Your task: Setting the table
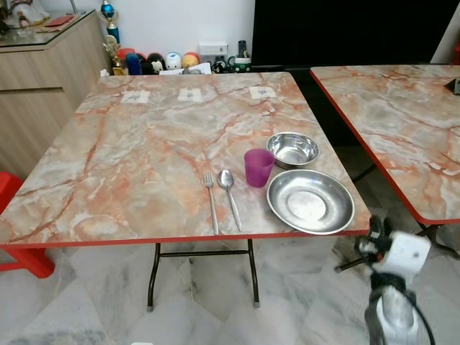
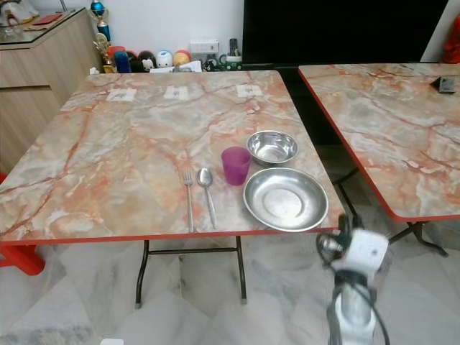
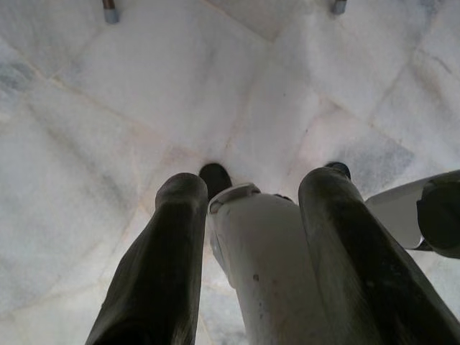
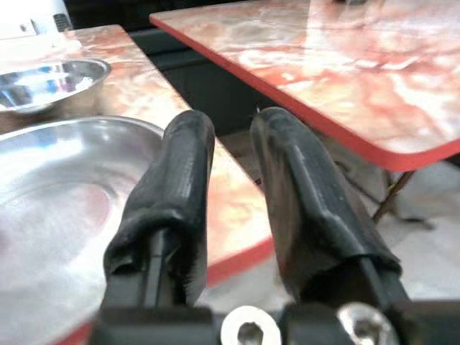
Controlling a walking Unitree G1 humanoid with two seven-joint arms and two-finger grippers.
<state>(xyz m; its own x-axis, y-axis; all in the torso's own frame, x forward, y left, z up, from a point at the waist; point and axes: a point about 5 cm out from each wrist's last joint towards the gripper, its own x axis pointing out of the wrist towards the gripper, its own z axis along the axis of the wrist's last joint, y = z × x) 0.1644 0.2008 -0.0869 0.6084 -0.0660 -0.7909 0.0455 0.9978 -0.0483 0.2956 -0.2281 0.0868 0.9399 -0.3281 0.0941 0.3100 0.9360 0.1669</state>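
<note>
Marble-pattern table (image 1: 129,172) with red edge. Place setting clustered at near right corner: steel plate (image 1: 310,200) close to the front edge, small steel bowl (image 1: 292,149) just behind it, purple cup (image 1: 258,167) just left of both, nearly touching the plate rim. Spoon (image 1: 229,195) and fork (image 1: 210,200) side by side left of the cup, handles toward the front edge, tips short of it.

Right gripper (image 4: 230,208) low, off the table's near right corner, just beyond the plate; fingers a narrow gap apart, nothing between them. Left gripper (image 3: 251,259) down by the robot's side, aimed at the marble floor (image 3: 86,129); fingers spread wide, empty, white part of the robot's body seen through the gap.

Handling, by judgement: plate and bowl stiff, light, slick polished steel; thin rims the only purchase, best pinched at the edge nearest the arm. Cup likely plastic, light, easy to tip; wall grip across the rim. Cutlery flat on the top, hard to get under; mid-handle pinch, or slid toward the edge first.

Room: left and far parts of the top bare, paper tags (image 1: 190,94) along the back. Plate near the drop-off. Second table (image 1: 402,122) close on the right, narrow lane between for the right arm.
</note>
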